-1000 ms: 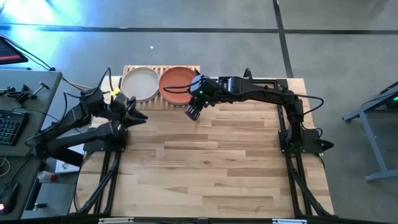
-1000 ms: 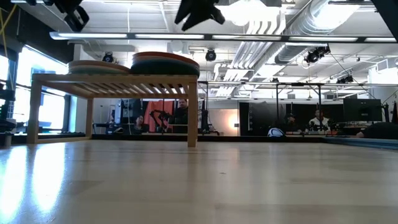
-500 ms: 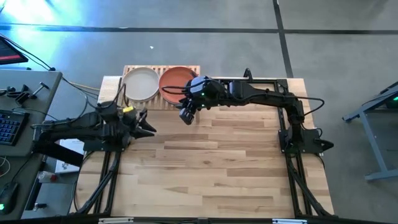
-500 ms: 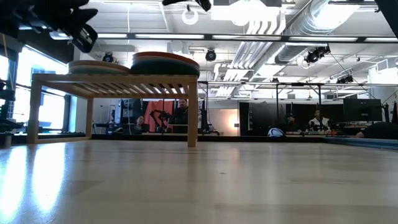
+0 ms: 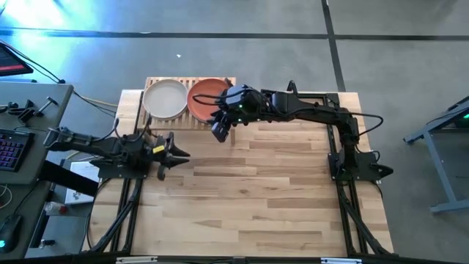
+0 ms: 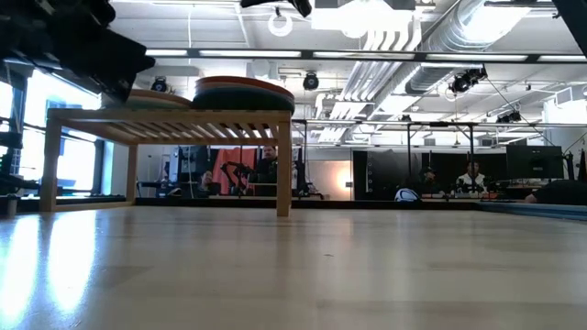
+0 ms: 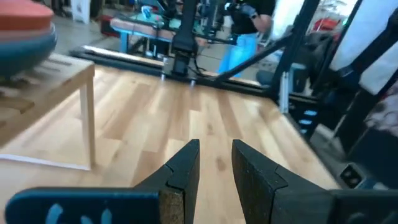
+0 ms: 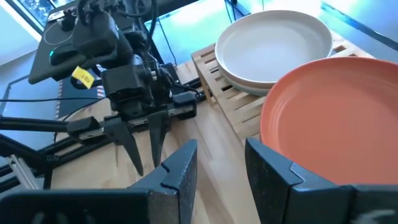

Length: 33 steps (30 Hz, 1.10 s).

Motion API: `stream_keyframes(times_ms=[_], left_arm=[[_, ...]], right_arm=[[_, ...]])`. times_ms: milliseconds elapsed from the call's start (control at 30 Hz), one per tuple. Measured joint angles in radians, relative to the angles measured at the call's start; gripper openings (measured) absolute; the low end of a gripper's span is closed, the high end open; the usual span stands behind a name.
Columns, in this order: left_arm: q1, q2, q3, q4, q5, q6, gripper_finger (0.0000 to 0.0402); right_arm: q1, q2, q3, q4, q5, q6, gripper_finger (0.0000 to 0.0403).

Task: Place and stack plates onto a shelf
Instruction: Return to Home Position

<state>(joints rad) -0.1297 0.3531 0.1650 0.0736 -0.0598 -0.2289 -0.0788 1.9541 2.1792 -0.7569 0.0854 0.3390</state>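
The light-wood shelf [image 5: 176, 123] stands on short legs at the table's far edge and carries two plate stacks. A beige plate [image 5: 165, 97] tops the left stack and a terracotta plate [image 5: 206, 96] tops the right one, with a dark teal plate [image 6: 240, 97] under it. My right gripper [image 5: 220, 130] hovers open above the table, just near of the right stack [image 8: 336, 118]. My left gripper [image 5: 174, 154] is narrowly open and empty. It lies low over the table on the near side of the shelf, pointing toward the table's right edge.
A wide stretch of butcher-block tabletop [image 5: 249, 198] lies near of the shelf. A side desk with a keyboard [image 5: 11, 150] sits off the table's left. People and workstations [image 6: 266, 165] show in the room behind the shelf.
My left arm has pulled away from the shelf toward the table's near edge and sunk low, its gripper swinging to point toward the table's right. My right gripper has edged a little toward the table's left beside the terracotta stack. The plates have stayed put.
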Motion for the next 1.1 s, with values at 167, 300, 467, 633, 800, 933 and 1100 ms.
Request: stream_keyframes(times_ms=[167, 300, 467, 633, 800, 933, 1100], left_arm=[[-0.101, 0.000, -0.005, -0.075, -0.112, 0.047, 0.0083], [-0.148, 0.000, -0.074, -0.036, -0.133, 0.021, 0.0083], [-0.169, -0.002, -0.154, 0.060, -0.124, -0.015, 0.0083], [-0.173, -0.002, -0.153, 0.062, -0.123, 0.029, 0.0083], [-0.173, -0.002, -0.153, 0.060, -0.132, 0.082, 0.0083], [-0.172, -0.002, -0.153, 0.060, -0.156, 0.061, 0.0083], [-0.172, -0.002, -0.152, 0.060, -0.167, -0.003, 0.0083]], right_arm=[[-0.001, 0.000, 0.000, 0.000, 0.000, -0.005, 0.0114], [-0.005, 0.000, 0.000, 0.000, 0.000, -0.006, 0.0114], [-0.006, 0.000, 0.000, -0.001, 0.000, -0.004, 0.0114], [-0.006, 0.000, 0.000, 0.000, 0.000, -0.004, 0.0114], [-0.006, 0.000, 0.000, -0.001, -0.019, -0.029, 0.0114], [-0.006, -0.006, 0.000, -0.012, -0.027, -0.078, 0.0114], [-0.008, -0.048, 0.000, -0.125, 0.011, -0.110, 0.0114]])
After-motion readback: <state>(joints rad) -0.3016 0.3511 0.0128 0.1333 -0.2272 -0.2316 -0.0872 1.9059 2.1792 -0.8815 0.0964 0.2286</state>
